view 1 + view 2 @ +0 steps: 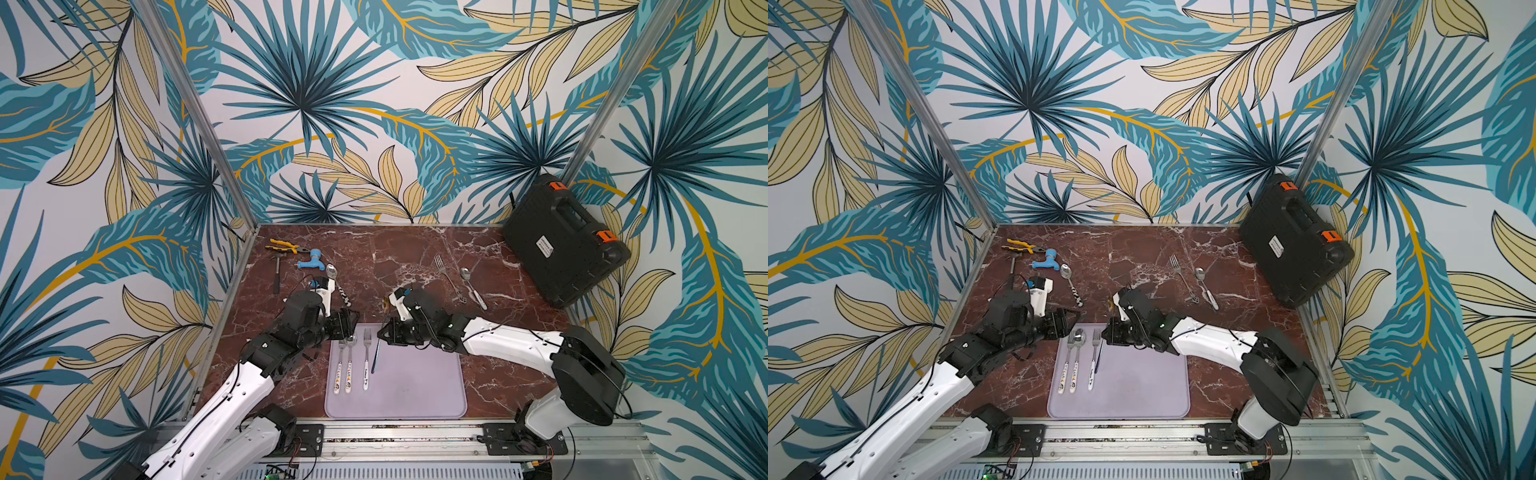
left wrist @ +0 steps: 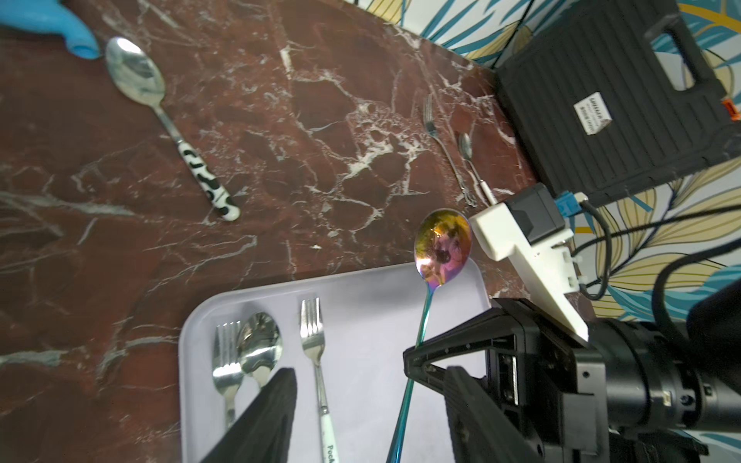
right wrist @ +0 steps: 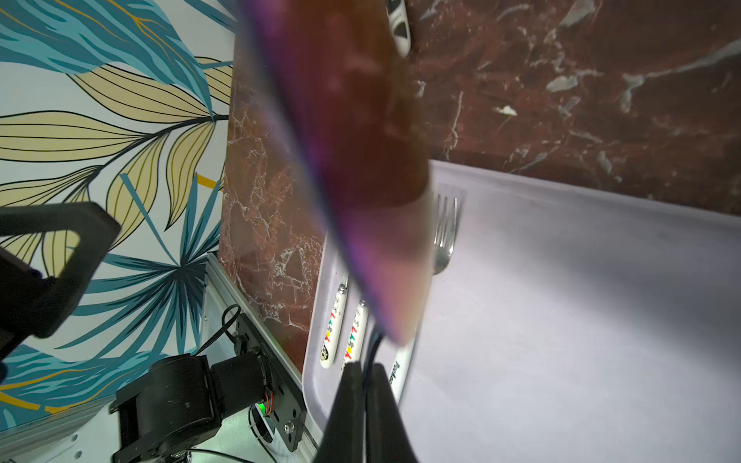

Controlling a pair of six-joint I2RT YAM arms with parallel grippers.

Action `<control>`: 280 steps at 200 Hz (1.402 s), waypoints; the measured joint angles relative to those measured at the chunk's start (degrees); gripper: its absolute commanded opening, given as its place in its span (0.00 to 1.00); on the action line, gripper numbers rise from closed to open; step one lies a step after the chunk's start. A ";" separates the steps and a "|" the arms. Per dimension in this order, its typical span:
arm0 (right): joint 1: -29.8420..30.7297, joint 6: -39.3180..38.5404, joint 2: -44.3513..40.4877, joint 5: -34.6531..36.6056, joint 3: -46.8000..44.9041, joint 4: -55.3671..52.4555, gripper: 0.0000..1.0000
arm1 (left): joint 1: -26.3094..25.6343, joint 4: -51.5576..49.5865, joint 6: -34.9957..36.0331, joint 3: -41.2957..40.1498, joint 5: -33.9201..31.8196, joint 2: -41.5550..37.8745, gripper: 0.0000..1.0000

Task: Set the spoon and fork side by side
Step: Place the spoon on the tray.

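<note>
On the lavender mat lies a white-handled fork, also in the left wrist view. Just right of it my right gripper is shut on the teal handle of an iridescent spoon. The spoon is tilted, its bowl lifted over the mat's far edge and its handle end low by the fork. In the right wrist view the pads pinch the handle and the blurred bowl fills the middle. My left gripper stands open over the mat's far left corner, nothing between its fingers; the fork's handle lies below them.
A second white-handled fork and spoon lie together at the mat's left edge. Back left are a cow-patterned spoon, a blue tap, pliers and a hammer. Back right are a metal fork, a spoon and a black case.
</note>
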 measured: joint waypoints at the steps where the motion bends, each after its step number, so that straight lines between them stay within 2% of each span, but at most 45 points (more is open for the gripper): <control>1: 0.02 0.09 0.09 -0.09 -0.02 0.09 0.00 | 0.11 0.00 -0.04 -0.07 0.02 0.00 0.63; 43: 0.83 2.97 4.96 -3.21 -0.52 4.87 0.00 | 6.05 2.43 -1.97 -3.28 1.07 -0.13 0.63; 76: 1.11 3.98 7.50 -4.63 -1.55 6.05 0.00 | 8.83 4.37 -2.93 -5.11 1.86 -0.37 0.64; 194: 1.11 1.07 11.61 -7.30 1.46 -1.46 0.00 | 11.41 7.56 -2.97 -5.81 4.87 0.00 0.64; 263: 1.01 -2.12 12.17 -4.42 5.25 -9.77 0.20 | 11.56 7.54 -2.97 -5.84 5.29 -0.31 0.64; 280: 1.01 -2.78 12.24 -3.85 5.97 -11.58 0.21 | 11.56 7.56 -2.97 -5.92 5.29 -0.48 0.63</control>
